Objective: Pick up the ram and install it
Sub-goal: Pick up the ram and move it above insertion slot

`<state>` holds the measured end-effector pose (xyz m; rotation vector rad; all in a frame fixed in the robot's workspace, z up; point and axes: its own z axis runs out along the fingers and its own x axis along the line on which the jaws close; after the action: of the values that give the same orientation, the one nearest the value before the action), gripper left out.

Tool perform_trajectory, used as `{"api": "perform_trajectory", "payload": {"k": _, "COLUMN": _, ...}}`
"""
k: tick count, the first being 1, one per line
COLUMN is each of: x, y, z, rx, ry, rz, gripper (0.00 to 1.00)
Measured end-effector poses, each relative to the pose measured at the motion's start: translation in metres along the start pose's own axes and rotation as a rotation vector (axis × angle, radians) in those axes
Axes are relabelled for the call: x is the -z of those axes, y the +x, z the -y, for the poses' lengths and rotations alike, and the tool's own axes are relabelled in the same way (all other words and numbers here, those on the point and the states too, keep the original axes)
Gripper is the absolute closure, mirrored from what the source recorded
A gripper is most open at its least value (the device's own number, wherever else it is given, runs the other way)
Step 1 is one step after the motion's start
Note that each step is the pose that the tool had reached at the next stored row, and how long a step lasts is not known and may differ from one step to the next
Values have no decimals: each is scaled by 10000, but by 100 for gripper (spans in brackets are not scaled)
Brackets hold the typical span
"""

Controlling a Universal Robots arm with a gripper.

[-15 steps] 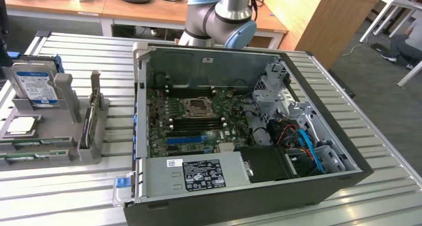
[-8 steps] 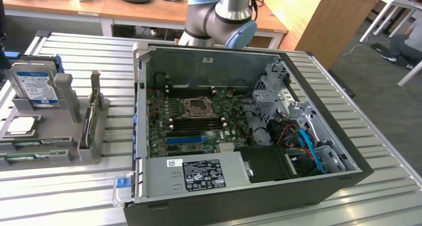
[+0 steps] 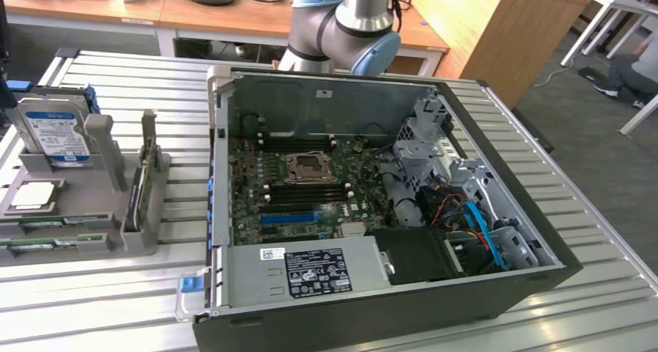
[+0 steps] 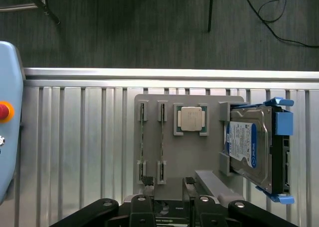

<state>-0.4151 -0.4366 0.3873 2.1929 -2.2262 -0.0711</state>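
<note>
Evidently barely begun: the tool [image 4: 169,188] hangs wide and empty over the holder [image 4: 192,155] at the exterior view's left, the ram [image 4: 162,142] untouched in its slots.

Two sticks of ram stand at the lower left of the exterior view, slotted side by side in a grey holder [image 4: 199,155] on the ribbed metal counter [image 3: 103,298]. The nearer ram stick [image 3: 46,245] and the farther ram stick [image 3: 52,223] are long, narrow green boards with small dark chips along them. From above, each stands on its long edge, clipped at both ends. They are parallel and just apart.
</note>
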Motion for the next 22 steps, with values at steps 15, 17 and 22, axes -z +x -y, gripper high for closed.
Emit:
{"api": "perform_trajectory", "payload": {"k": 15, "x": -136, "y": 3, "z": 6, "rx": 0, "ry": 1, "rz": 1, "gripper": 64}}
{"api": "perform_trajectory", "payload": {"k": 17, "x": -154, "y": 3, "z": 7, "rx": 0, "ry": 1, "rz": 1, "gripper": 64}}
{"api": "perform_trajectory", "payload": {"k": 22, "x": -183, "y": 4, "z": 8, "rx": 0, "ry": 0, "rz": 1, "gripper": 64}}
